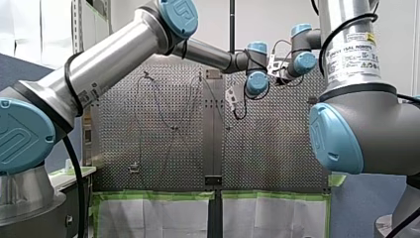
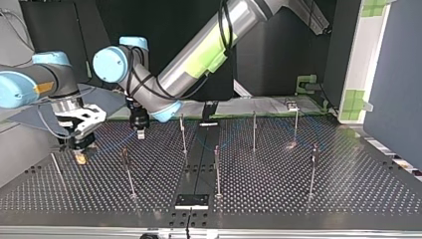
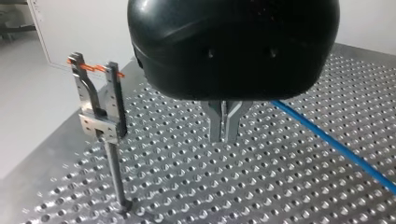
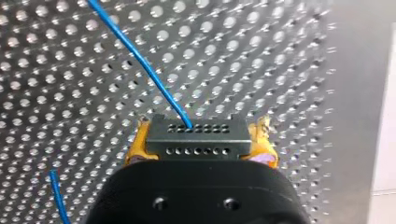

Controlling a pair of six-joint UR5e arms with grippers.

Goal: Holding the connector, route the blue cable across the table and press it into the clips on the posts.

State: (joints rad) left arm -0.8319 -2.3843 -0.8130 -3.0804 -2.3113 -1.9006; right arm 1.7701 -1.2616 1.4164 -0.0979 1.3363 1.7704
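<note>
My right gripper (image 4: 198, 154) has yellow pads (image 4: 137, 147) shut on a dark connector (image 4: 196, 135) with rows of small holes. The blue cable (image 4: 140, 60) leaves the connector's top and runs away over the perforated plate. A second stretch of the cable (image 4: 57, 198) lies beside the gripper. My left gripper (image 3: 224, 133) hangs just above the plate, its metal fingers shut with nothing between them. The blue cable (image 3: 336, 144) passes to one side of it on the plate. In the top view my right gripper (image 2: 79, 149) is at the far left and my left gripper (image 2: 141, 132) just right of it.
A clip post (image 3: 100, 116) with an orange band across its prongs stands beside my left gripper. Several thin posts (image 2: 217, 169) rise across the plate, one (image 2: 129, 172) near both grippers. A dark strip (image 2: 199, 164) runs down the plate's middle.
</note>
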